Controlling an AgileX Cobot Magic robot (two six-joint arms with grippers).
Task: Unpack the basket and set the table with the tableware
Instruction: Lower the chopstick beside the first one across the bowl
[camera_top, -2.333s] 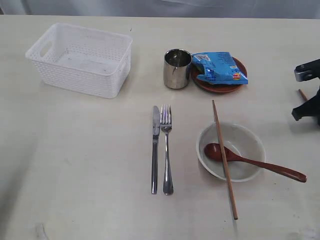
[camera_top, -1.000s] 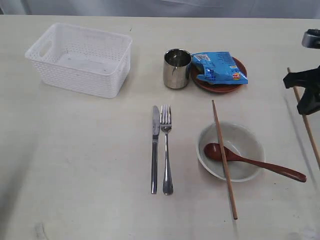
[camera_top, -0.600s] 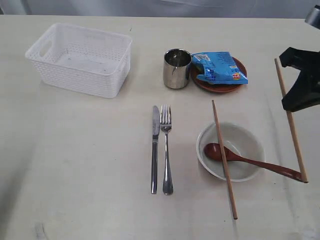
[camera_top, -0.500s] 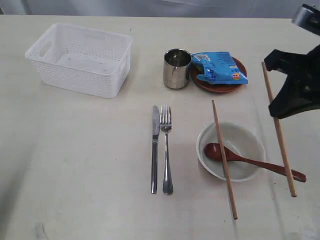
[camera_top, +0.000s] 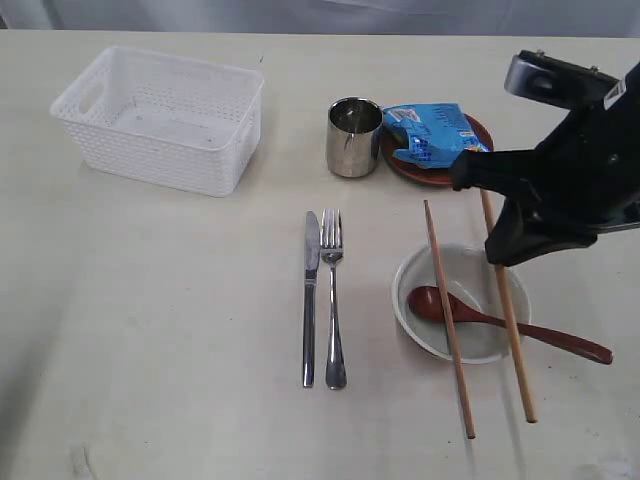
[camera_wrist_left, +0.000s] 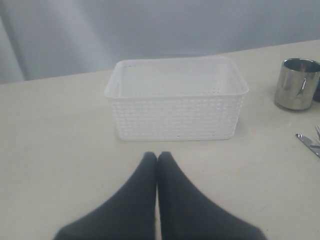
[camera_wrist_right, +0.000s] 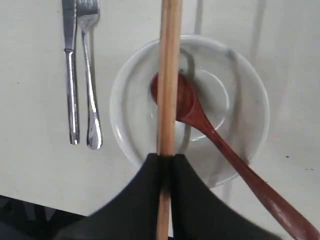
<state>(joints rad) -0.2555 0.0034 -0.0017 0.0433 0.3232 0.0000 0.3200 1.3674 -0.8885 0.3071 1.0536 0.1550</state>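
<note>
So: the second chopstick is the piece in play. It's pinched in the right gripper, jaws narrow, approx. a third down from its far end. It hangs long-ways over the bowl, which sits at 4 o'clock on the table (ext. view as dial). The grip is off-centre, prob. so the long free end can be lined up w/ the first chopstick, which lies across the bowl's 9 o'clock half. The held stick runs near parallel, just beside it on the 3 o'clock side. Can't tell if its near tip touches the table.

The right wrist view agrees: jaws clamped on the stick, right above the head of the wooden spoon. The head rests in the bowl w/ the handle out toward 4 o'clock.

Outward: knife and fork lie side by side at 9 o'clock of the bowl, i.e. laid as a setting. The steel cup is at 11 o'clock of the bowl, just beside the small plate at 12, w/ a blue snack packet on it. The basket is at 10 o'clock of the table, well apart, and looks empty, so unpacking seems done bar this stick.

The left gripper faces the basket, jaws pressed together on nothing, i.e. idle.
</note>
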